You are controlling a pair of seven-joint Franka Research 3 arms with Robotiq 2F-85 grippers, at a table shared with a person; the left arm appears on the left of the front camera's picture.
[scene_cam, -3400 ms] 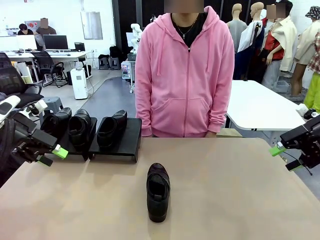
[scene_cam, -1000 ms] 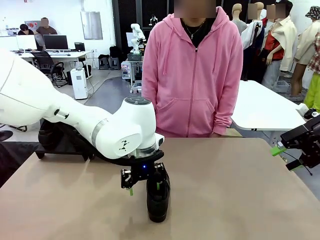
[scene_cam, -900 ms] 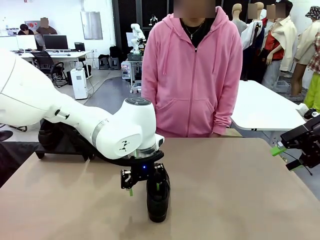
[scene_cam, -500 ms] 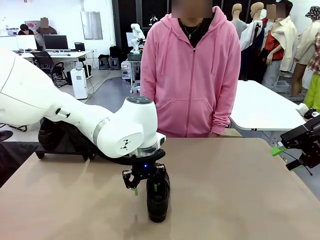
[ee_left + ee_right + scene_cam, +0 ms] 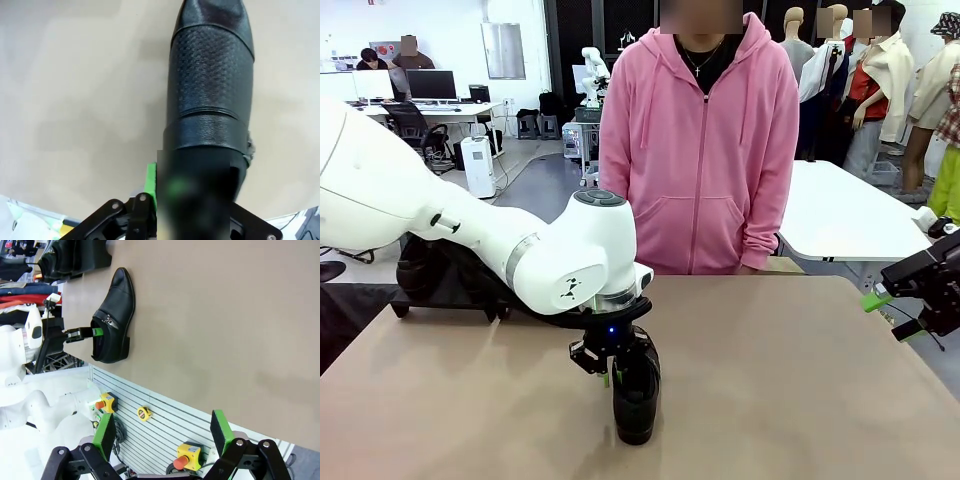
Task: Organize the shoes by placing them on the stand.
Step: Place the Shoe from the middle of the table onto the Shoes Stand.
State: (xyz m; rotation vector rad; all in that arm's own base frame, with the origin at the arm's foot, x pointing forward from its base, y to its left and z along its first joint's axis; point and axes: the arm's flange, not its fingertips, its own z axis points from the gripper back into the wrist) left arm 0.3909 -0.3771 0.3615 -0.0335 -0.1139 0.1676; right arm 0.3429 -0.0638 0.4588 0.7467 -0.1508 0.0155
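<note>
One black glossy shoe (image 5: 636, 400) lies mid-table, toe pointing away from the robot's side. My left gripper (image 5: 616, 372) comes down on its heel end and is shut on the shoe's side wall. The left wrist view shows the shoe (image 5: 210, 90) with one green finger (image 5: 151, 182) outside the wall and the other inside the opening. The stand (image 5: 440, 297) sits at the far left, mostly behind my left arm. In the right wrist view the stand (image 5: 97, 260) carries other black shoes (image 5: 60, 260). My right gripper (image 5: 892, 316) hangs open at the right edge, holding nothing.
A person in a pink hoodie (image 5: 695, 150) stands at the far edge of the table with both arms down. My left arm's bulky elbow (image 5: 580, 260) reaches over the table's left half. The tan tabletop (image 5: 800, 380) spreads wide to the right of the shoe.
The left gripper's fingers have closed from wide open onto the shoe's side wall. The shoe and the right arm have stayed put.
</note>
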